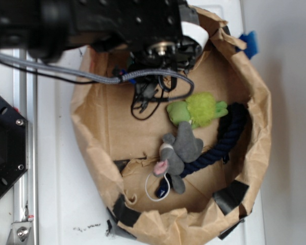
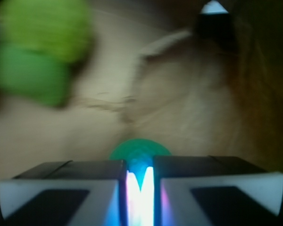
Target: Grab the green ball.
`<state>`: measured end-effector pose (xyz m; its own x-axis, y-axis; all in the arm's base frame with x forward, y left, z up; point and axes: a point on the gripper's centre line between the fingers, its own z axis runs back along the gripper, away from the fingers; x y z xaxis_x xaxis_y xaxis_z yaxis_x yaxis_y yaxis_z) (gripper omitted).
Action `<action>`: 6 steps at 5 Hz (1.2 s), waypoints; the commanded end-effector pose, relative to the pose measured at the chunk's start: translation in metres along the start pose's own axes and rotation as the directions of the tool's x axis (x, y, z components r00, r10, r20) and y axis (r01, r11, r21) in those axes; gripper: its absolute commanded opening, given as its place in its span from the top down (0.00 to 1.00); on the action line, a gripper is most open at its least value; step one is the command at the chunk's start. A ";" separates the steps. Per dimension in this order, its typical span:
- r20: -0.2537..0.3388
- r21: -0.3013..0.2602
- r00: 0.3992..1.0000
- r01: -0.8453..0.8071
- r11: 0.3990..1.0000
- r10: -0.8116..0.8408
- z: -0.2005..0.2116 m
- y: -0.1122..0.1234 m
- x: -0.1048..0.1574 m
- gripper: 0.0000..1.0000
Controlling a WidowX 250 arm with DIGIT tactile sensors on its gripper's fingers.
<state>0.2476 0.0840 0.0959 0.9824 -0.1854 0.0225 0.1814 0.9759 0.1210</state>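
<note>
In the wrist view, the green ball (image 2: 140,148) shows as a small rounded green dome just beyond the two black-and-white fingers (image 2: 75,176). My gripper (image 2: 140,165) is shut, with only a narrow bright gap left between the jaws. It hangs above the brown paper floor. In the exterior view the black arm and wrist (image 1: 163,48) sit over the upper part of the paper-lined basket (image 1: 94,143). The ball is hidden there under the arm.
A lime-green fuzzy plush toy (image 1: 199,109) lies right of centre, blurred at upper left of the wrist view (image 2: 37,52). Below it lie a grey plush mouse (image 1: 181,150) and a navy rope (image 1: 229,135). Crumpled paper walls ring the basket. Black cables (image 1: 148,94) dangle from the wrist.
</note>
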 end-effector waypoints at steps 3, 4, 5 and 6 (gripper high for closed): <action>0.076 -0.057 0.996 -0.037 0.998 0.042 0.051 -0.001 -0.002 1.00; 0.021 -0.028 0.990 -0.138 0.990 0.138 0.072 -0.023 0.004 1.00; 0.061 -0.025 0.977 -0.203 0.979 0.204 0.090 -0.038 0.008 1.00; 0.078 -0.026 0.967 -0.239 0.971 0.241 0.100 -0.040 0.011 1.00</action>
<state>0.2423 0.0337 0.1670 0.9972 0.0560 0.0489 -0.0599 0.9948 0.0823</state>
